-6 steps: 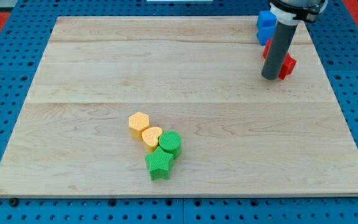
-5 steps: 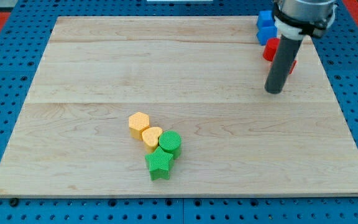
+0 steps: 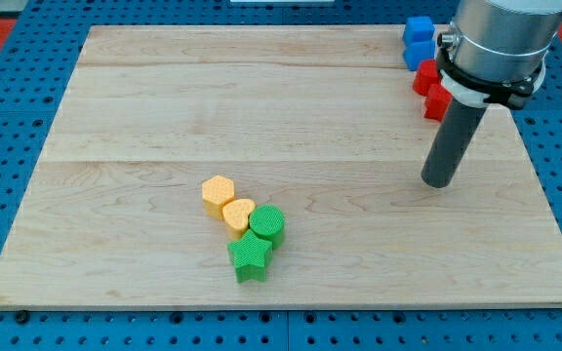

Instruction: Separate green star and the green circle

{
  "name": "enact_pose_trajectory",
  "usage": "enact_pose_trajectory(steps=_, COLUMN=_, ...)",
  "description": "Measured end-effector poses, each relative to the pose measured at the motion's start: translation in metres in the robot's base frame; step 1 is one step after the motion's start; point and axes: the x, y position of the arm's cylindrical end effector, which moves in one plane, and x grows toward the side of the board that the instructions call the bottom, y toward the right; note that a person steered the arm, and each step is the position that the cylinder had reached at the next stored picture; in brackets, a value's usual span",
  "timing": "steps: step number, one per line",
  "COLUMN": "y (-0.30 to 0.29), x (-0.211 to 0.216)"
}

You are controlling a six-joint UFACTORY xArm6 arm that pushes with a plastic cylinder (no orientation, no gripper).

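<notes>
The green star (image 3: 250, 255) lies low on the wooden bench (image 3: 164, 107), a little toward the view's left of centre, and the green circle (image 3: 267, 223) touches it at about one o'clock. A yellow heart (image 3: 237, 214) presses against the circle's ten o'clock side, with a yellow hexagon (image 3: 218, 193) touching the heart farther along the same line, so the four form one tight cluster. My tip (image 3: 438, 181) rests on bare wood well apart from them, at roughly two o'clock from the star. I carry no gripper, only the rod. Near the bench's one o'clock corner sit two blue blocks (image 3: 419, 39) and two red blocks (image 3: 429, 88), partly hidden behind the arm.
</notes>
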Motion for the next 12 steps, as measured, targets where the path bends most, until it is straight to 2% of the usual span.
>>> enact_pose_trajectory(steps=5, y=0.004, x=0.000)
enact_pose_trajectory(steps=7, y=0.005, x=0.075)
enact_pose_trajectory(steps=9, y=-0.114, x=0.099)
enact_pose_trajectory(steps=12, y=-0.150, x=0.089)
